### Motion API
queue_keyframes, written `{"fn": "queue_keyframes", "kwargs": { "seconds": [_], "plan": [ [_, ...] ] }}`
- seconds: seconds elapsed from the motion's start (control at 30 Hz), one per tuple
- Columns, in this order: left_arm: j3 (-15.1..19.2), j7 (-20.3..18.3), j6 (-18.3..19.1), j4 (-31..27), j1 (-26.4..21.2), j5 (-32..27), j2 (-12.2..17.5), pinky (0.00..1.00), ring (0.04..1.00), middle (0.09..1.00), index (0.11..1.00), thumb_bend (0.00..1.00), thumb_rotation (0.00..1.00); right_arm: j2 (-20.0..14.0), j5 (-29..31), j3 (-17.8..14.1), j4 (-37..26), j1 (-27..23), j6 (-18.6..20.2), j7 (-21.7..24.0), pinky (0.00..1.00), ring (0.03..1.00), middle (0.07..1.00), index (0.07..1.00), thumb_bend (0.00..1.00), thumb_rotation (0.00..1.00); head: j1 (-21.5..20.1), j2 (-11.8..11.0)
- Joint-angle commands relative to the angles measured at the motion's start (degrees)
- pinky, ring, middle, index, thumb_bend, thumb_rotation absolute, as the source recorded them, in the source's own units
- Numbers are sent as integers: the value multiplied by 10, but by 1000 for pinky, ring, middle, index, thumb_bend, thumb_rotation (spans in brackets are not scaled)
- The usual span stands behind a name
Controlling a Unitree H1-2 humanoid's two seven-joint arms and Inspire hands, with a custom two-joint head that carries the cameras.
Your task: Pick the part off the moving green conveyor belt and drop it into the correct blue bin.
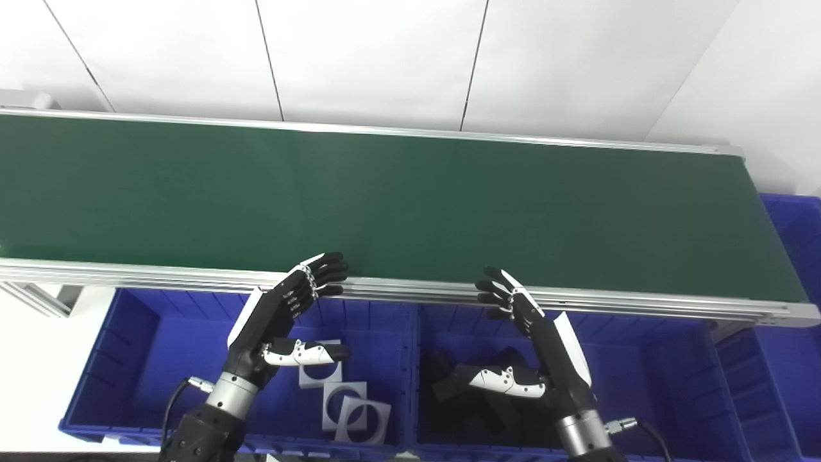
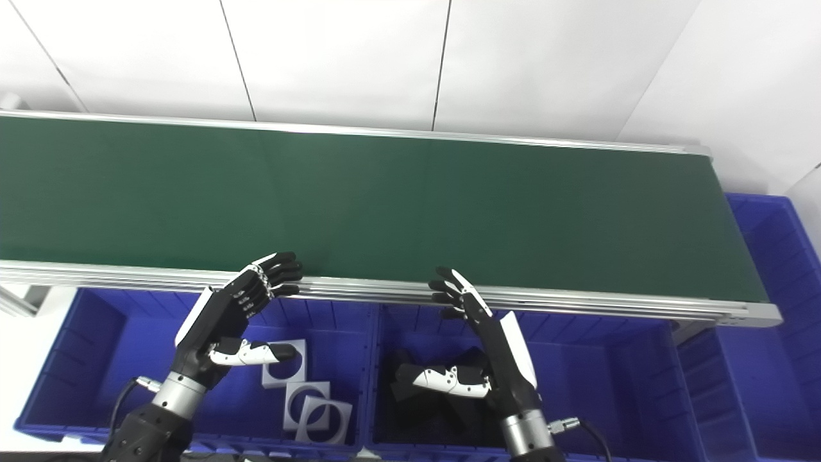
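Observation:
The green conveyor belt [image 1: 397, 205] runs across the view and carries no part that I can see. My left hand [image 1: 285, 314] is open and empty, held above the left blue bin [image 1: 160, 333], fingertips at the belt's near rail. My right hand [image 1: 532, 333] is open and empty above the middle blue bin [image 1: 648, 366], fingertips also near the rail. The left bin holds three grey square plates with round holes [image 1: 346, 404]. The middle bin holds black parts [image 1: 462, 378], partly hidden by my right hand.
A third blue bin [image 1: 792, 256] stands at the right, past the belt's end. The belt's aluminium rail [image 1: 410, 292] runs between my hands and the belt. White wall panels are behind.

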Motion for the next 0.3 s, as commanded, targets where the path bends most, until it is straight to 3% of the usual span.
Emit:
{"fn": "queue_keyframes", "kwargs": {
  "seconds": [0.0, 0.27],
  "plan": [
    [3, 7, -25, -11, -8, 5, 1, 745, 804, 816, 821, 845, 218, 5, 4, -2, -16, -3, 0, -4, 711, 792, 830, 897, 792, 318, 0, 1],
    [4, 5, -25, -12, -7, 7, 1, 750, 806, 816, 819, 839, 213, 5, 7, -2, -17, -3, 0, -1, 712, 794, 832, 898, 788, 314, -1, 1]
  ]
}}
